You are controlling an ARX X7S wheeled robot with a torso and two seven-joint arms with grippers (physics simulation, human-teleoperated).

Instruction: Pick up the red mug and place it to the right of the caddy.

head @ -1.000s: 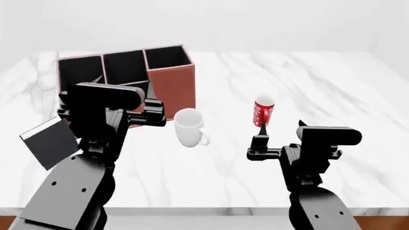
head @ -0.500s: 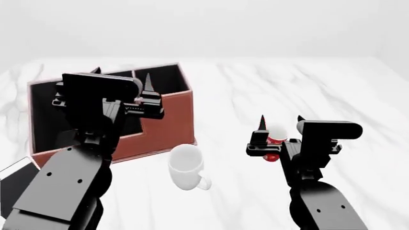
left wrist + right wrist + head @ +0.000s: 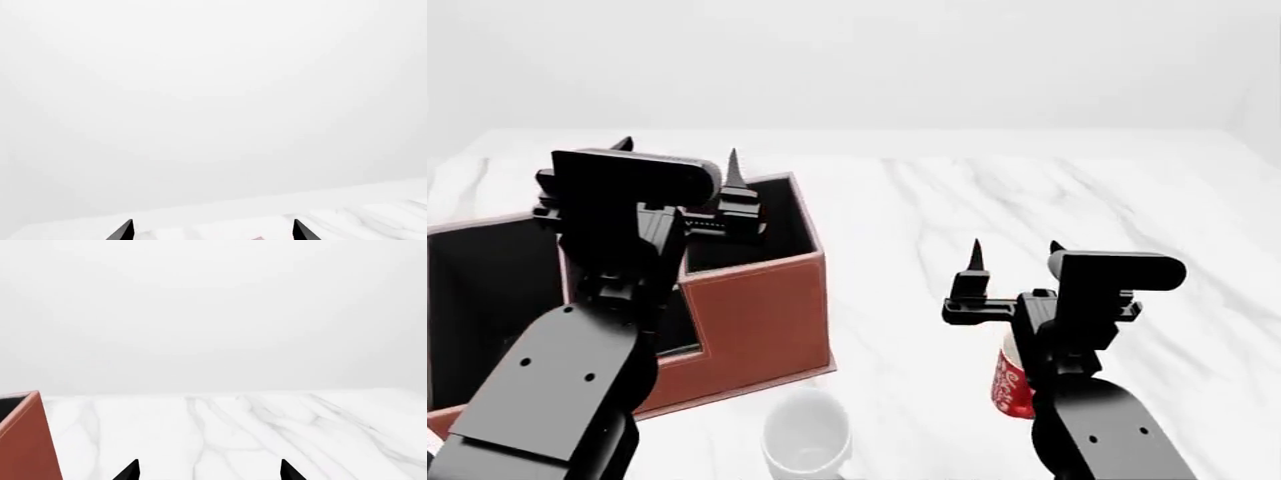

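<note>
The red mug (image 3: 1009,381), red with a white pattern, stands on the marble table, partly hidden behind my right arm. It is below and behind my right gripper (image 3: 1014,250), which is open and empty and points away over the table. The caddy (image 3: 754,325) is a large reddish-brown box with black-lined compartments at the left; its corner also shows in the right wrist view (image 3: 23,440). My left gripper (image 3: 678,152) is open and empty above the caddy. In the wrist views the left gripper (image 3: 211,231) and right gripper (image 3: 209,471) show only spread fingertips with nothing between them.
A plain white mug (image 3: 805,435) stands in front of the caddy near the picture's lower edge. The white marble table (image 3: 988,190) stretches far and right of the caddy, with a pale wall behind it.
The head view has moved forward: caddy, white mug and red mug have slid down the picture. The red mug now sits low beside my right arm. Both grippers stay open.
</note>
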